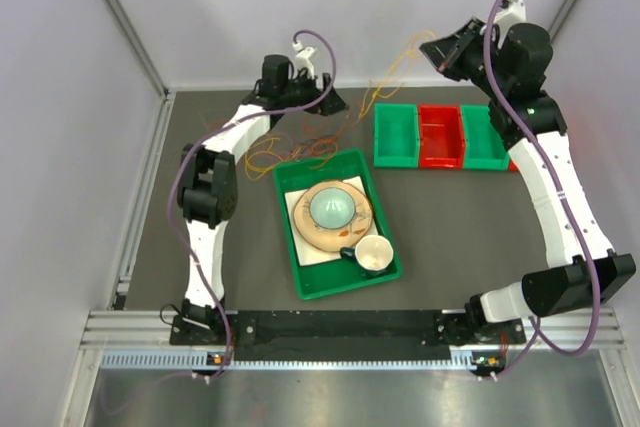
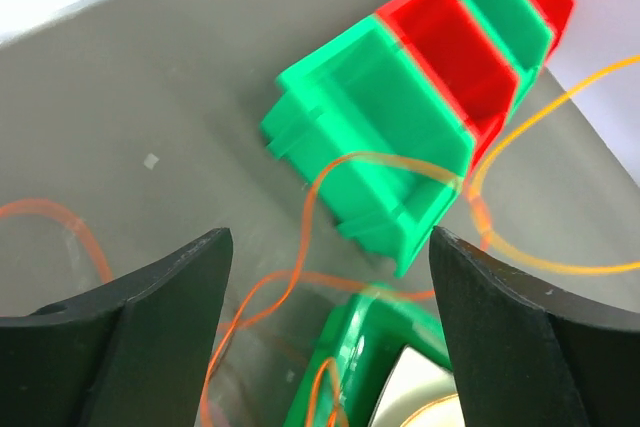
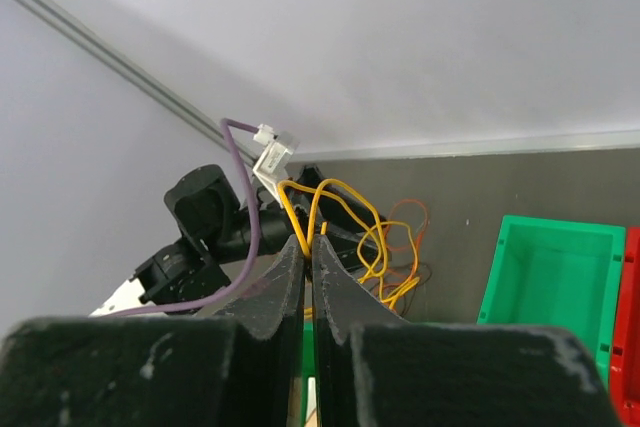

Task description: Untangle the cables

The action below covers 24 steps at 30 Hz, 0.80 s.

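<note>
The jaws of the right gripper [image 3: 308, 239] are pressed together on a few yellow strands of the cables [image 3: 293, 215], lifted well above the table. Those of the left gripper [image 2: 330, 247] stand wide apart and hold nothing, with orange loops running under and beyond the gap. The rest of the tangle lies below the left jaws, just beside the far edge of the green tray [image 1: 325, 279].

The likely trouble is snagging. A pull by the shut jaws could drag the whole knot rather than part it. It could also draw a loop against the bins [image 1: 398, 135] (one strand already passes in front of the nearest green one, seen past the open jaws) and shift them. Wire this thin may also slip out of the pinch, or the open jaws may close on air.

The table [image 1: 450, 217] is dark grey and matte, enclosed by pale walls [image 1: 250, 7], with an aluminium rail [image 1: 140, 332] along its near edge.
</note>
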Motion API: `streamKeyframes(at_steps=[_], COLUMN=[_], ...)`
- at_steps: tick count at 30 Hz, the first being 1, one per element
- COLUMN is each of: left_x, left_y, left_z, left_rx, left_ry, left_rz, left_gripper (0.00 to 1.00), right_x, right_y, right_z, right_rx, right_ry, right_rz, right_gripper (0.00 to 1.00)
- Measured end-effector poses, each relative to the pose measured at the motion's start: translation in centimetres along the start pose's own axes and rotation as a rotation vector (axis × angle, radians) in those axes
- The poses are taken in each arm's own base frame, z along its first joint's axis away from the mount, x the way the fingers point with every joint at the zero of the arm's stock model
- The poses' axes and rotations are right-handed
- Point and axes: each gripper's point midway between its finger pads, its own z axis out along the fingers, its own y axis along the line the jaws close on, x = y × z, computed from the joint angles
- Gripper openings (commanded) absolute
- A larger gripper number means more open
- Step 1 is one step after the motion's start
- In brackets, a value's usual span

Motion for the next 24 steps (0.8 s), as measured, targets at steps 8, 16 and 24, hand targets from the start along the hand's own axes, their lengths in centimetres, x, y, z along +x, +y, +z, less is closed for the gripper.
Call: streamKeyframes(at_steps=[8,16,24], left_x=[-0.3,2.4,2.7], left_y=[-1.8,0.1,0.6], left_z=[2.8,4.2,4.4], left_rx=[0.045,0.017,-0.006], left_ry=[0.0,0.054,0.053], left_rz=[0.072,0.04,0.009], left_gripper=[0.81,0.71,0.0], right_x=[0.3,0.2,0.3], right_y=[0.2,0.3,0.4], right_z=[0.0,0.0,0.0], right_rx=[-0.012,-0.019,-0.022], right_ry=[0.01,0.01,0.012], right_rz=[0.004,0.003,0.01], right_gripper=[0.0,0.0,0.0])
